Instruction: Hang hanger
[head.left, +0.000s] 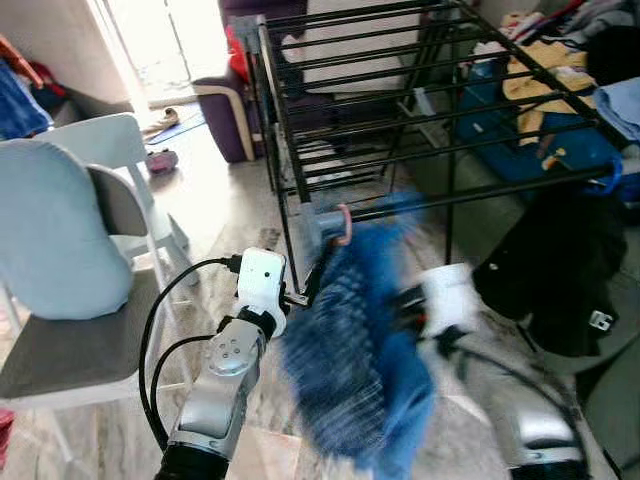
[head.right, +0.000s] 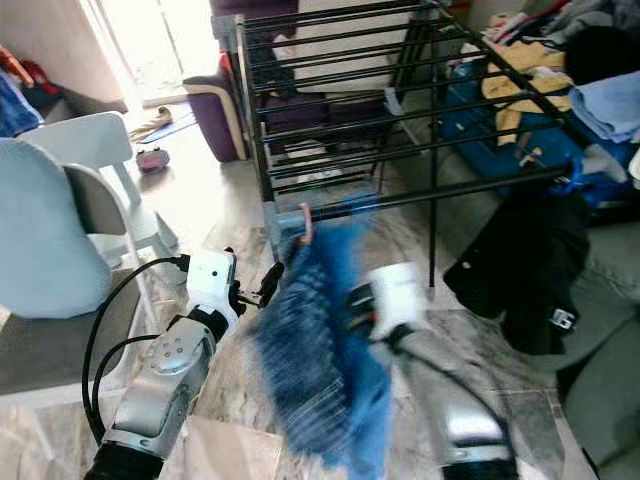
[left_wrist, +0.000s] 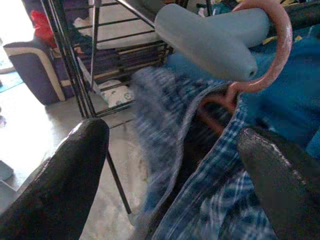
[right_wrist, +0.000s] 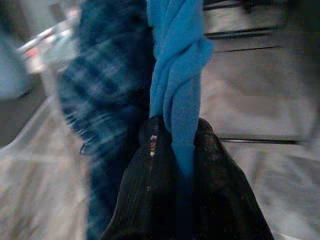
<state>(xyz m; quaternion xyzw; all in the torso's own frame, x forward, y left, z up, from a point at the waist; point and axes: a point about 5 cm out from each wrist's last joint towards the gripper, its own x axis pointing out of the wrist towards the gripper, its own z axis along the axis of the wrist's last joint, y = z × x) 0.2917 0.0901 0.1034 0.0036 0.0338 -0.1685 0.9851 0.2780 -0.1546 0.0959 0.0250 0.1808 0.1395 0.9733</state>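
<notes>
Black metal drying rack (head.left: 400, 110) across the middle of the room, bars running back from a near corner with a grey plastic joint (left_wrist: 210, 40). Purple armchair (head.left: 235, 110) behind the rack, near the bright doorway. White chair (head.left: 110, 250) with a grey seat and a pale blue cushion (head.left: 50, 240) well to the left. Heap of clothes on the right, black garment (head.left: 550, 280) draped low, yellow and blue pieces above.

Blue plaid shirt (head.left: 345, 350) hanging below the rack's near corner, blurred with motion, a plain bright blue cloth (right_wrist: 177, 75) alongside it. Pink hanger (left_wrist: 270, 55) inside the shirt's collar, hook curled over the grey joint at the rack's near corner, so hung on the rack.

Left gripper (left_wrist: 175, 165) just beside the shirt's left edge, below the hook, fingers (left_wrist: 65, 185) spread wide apart, nothing between them. Black cable looping from the white wrist housing down the silver arm.

Right gripper (right_wrist: 175, 150) on the shirt's right side, much blurred in the head views; in the right wrist view, fingers (right_wrist: 145, 190) pressed together around a twisted strand of the bright blue cloth, pinching it.
</notes>
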